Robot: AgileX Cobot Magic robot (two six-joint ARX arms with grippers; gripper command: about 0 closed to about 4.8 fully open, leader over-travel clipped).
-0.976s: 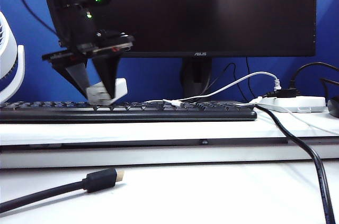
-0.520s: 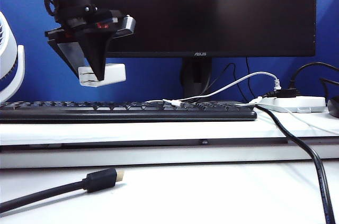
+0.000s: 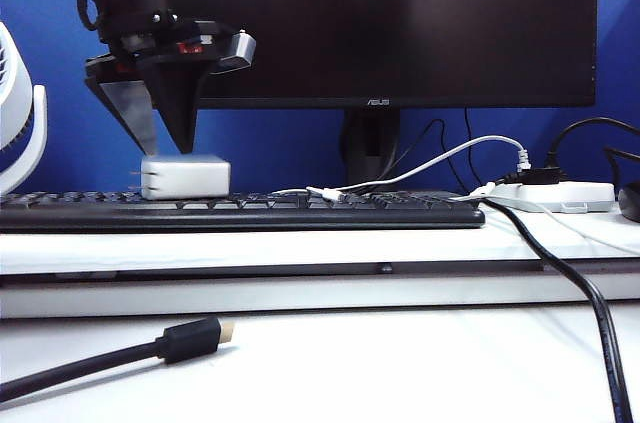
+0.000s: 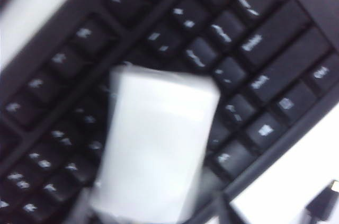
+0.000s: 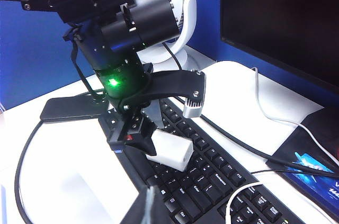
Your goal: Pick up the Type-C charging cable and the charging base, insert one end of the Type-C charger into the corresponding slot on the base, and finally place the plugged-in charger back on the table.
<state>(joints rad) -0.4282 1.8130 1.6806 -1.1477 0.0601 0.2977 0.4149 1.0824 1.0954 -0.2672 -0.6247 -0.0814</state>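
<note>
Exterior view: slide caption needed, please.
Left gripper open above the charging base lying on the keyboard.

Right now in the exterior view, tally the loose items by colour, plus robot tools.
White: 3, adapter, power strip, fan
Black: 3, keyboard, monitor, gold-tipped cable
Tools: 1, left tool
Total: 7

Exterior camera sits low at bench level, facing the monitor [image 3: 400, 23] head-on; left wrist camera looks steeply down, close and blurred, onto the keyboard [image 4: 254, 65]; right wrist camera views obliquely from the side; all three share that keyboard.
</note>
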